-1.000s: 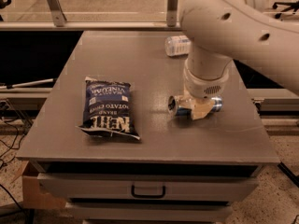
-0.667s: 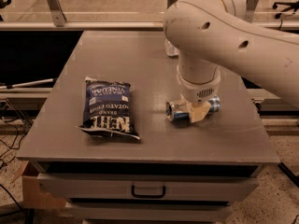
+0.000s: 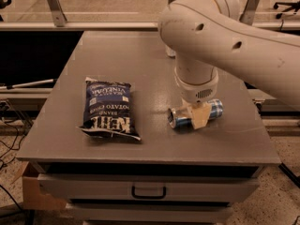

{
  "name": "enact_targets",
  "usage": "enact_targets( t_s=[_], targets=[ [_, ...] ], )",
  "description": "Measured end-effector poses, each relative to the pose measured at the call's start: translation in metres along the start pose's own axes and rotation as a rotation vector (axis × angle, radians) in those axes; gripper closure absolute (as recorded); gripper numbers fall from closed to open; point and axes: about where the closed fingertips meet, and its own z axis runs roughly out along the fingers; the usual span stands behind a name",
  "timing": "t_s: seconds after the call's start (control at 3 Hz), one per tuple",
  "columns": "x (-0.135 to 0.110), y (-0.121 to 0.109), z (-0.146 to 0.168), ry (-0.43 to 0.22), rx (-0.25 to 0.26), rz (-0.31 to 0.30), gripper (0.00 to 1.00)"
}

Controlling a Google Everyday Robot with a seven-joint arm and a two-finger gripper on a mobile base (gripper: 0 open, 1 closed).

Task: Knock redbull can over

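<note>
The redbull can (image 3: 179, 120) lies on its side on the grey table (image 3: 140, 60), right of centre, with its silver end facing left and its blue and silver body pointing right. My gripper (image 3: 200, 116) hangs straight down from the big white arm (image 3: 220, 36) and sits right over the middle of the can, touching or just above it. The arm hides the middle of the can.
A dark blue chip bag (image 3: 108, 108) lies flat to the left of the can. A pale object (image 3: 169, 51) at the back is mostly hidden behind the arm. The table's front edge is close below the can, with a drawer handle (image 3: 148, 191) under it.
The arm has swung left and nearer the camera, now covering more of the table's back. The can stays lying on its side in about the same place.
</note>
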Motion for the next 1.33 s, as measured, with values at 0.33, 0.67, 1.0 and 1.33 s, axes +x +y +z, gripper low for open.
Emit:
enact_targets(
  t_s=[0.33, 0.67, 1.0, 1.33],
  targets=[
    [0.0, 0.0, 0.001, 0.002, -0.008, -0.005, 0.07],
    [0.001, 0.0, 0.001, 0.002, -0.01, -0.003, 0.0],
    [0.004, 0.0, 0.001, -0.001, -0.012, 0.004, 0.0],
    [0.012, 0.0, 0.001, -0.022, -0.015, 0.034, 0.0]
  ],
)
